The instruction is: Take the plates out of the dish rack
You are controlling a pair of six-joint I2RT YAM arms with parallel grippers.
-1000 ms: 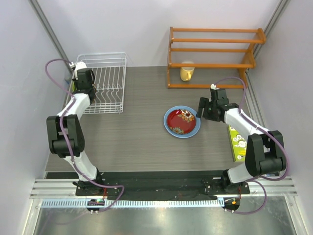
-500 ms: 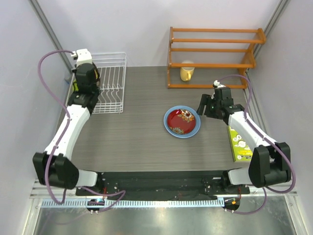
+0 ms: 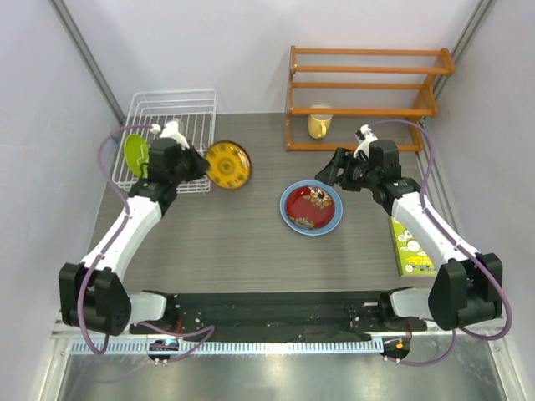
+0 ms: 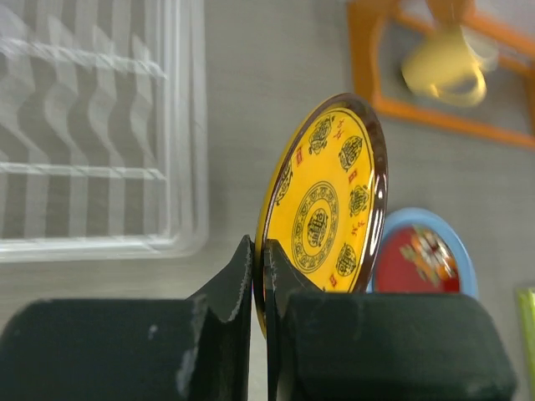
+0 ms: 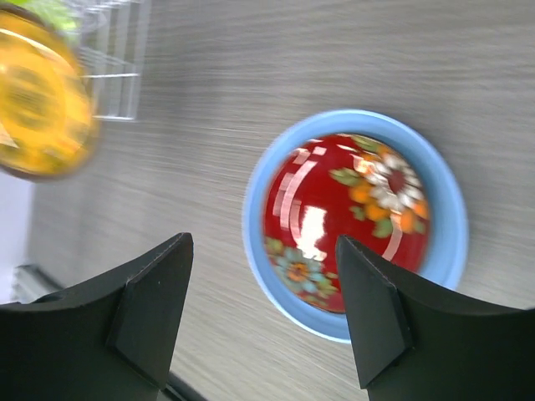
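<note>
the left arm reaches forward from its base, elbow out toward the left wall and forearm angled across the near right corner of the dish rack point(image 3: 180, 104). the left gripper point(image 3: 194, 164) has its dark fingers point(image 4: 238, 271) pinched tight on the rim of the yellow-orange plate point(image 4: 326, 209), a glossy round dish with a dark brown edge and printed medallions. the plate is held on edge and tilted, just beside the rack's right side. the rack is a white wire basket with thin upright dividers. the lime green plate point(image 3: 136, 154), plain and smooth, stands on edge at the rack's left side.

the right arm stretches in from the right, its wrist bent toward the table's middle. the right gripper point(image 5: 261, 242) hangs with its blunt black jaws spread wide, holding nothing, over the far rim of the light blue plate point(image 3: 285, 210). that plate lies flat on the grey wood-grain table point(image 3: 234, 242), with the shiny dark red plate point(image 3: 311, 208), painted with flowers, nested in it. a pale yellow mug point(image 3: 318, 124) sits on the orange wooden shelf point(image 3: 368, 83).
</note>
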